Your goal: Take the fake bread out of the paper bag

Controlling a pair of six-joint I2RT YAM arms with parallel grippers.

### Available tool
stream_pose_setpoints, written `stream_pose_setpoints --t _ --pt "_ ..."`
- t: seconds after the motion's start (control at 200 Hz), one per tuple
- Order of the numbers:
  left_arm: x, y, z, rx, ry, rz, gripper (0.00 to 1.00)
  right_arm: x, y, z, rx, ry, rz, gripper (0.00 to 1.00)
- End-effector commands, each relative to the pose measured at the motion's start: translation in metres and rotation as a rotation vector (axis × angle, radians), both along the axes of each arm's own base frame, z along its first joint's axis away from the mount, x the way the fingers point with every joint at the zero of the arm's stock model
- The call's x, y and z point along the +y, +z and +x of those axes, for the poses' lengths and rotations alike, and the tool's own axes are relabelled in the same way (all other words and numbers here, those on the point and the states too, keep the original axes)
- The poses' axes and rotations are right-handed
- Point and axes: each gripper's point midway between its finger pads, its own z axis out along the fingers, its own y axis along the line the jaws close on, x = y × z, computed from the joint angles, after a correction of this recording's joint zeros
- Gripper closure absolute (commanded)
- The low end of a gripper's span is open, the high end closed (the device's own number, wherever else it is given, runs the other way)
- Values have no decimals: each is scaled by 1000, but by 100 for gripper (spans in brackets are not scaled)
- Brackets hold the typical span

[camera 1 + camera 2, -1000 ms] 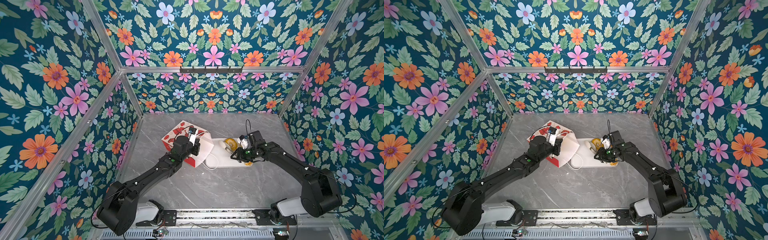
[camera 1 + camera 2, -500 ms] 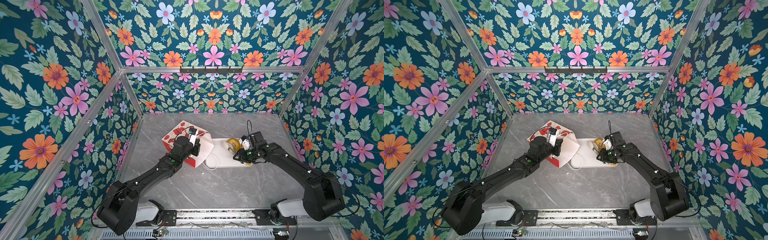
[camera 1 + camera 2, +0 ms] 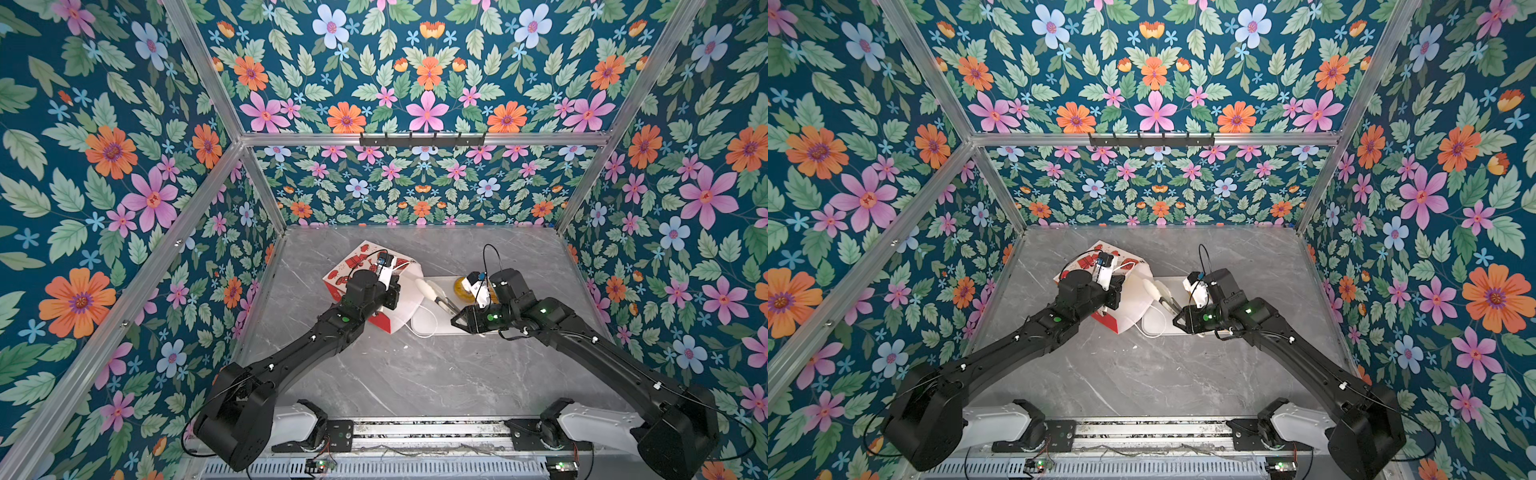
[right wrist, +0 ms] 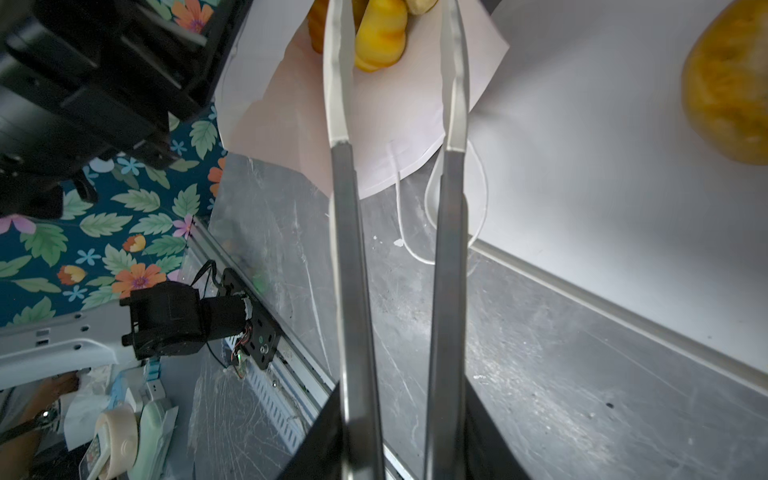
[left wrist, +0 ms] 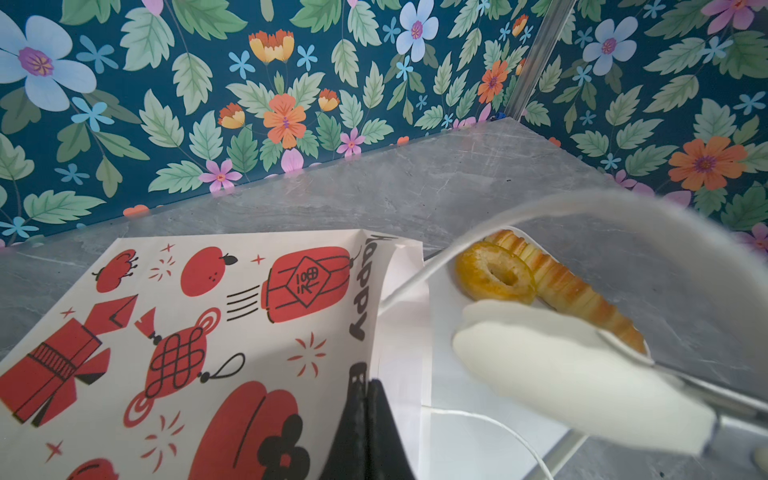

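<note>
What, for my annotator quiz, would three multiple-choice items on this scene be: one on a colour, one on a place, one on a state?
1. The paper bag has printed motifs that are mostly:
A. red
B. green
C. blue

2. The ring donut lies:
A. inside the paper bag
B. on the bare table
C. on the white tray

3. The left gripper is:
A. open above the tray
B. shut on the bag's edge
C. shut on nothing

Key:
1 A, the left wrist view shows red lanterns and knots.
2 C, it rests on the tray beside the twisted stick.
3 B, its black fingers pinch the bag's rim.
</note>
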Motion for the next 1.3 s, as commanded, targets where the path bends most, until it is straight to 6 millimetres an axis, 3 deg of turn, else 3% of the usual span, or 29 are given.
stream_pose_setpoints --t 0.0,0.3,0.52,0.835,0.975,1.165,1.185,1.295 --pt "-3 6 1 -21 -17 11 100 24 3 4 3 28 48 63" --pt "-7 7 -1 -18 -40 7 100 66 -18 32 33 52 65 55" --pt "-7 8 -2 -18 -45 4 100 81 -31 47 61 51 73 51" --pt "-10 11 -2 -17 -57 -7 100 94 -40 55 95 62 104 51" --pt "-10 9 -1 -15 -54 -4 100 85 -55 46 88 71 17 49" --pt "-9 4 -1 -8 -49 -5 100 83 -86 12 36 154 -202 30" --pt "-9 4 -1 -7 -47 -6 100 83 -100 8 55 163 -241 28" --pt "-8 3 -2 -6 -46 -6 100 86 -118 -4 31 180 -347 21"
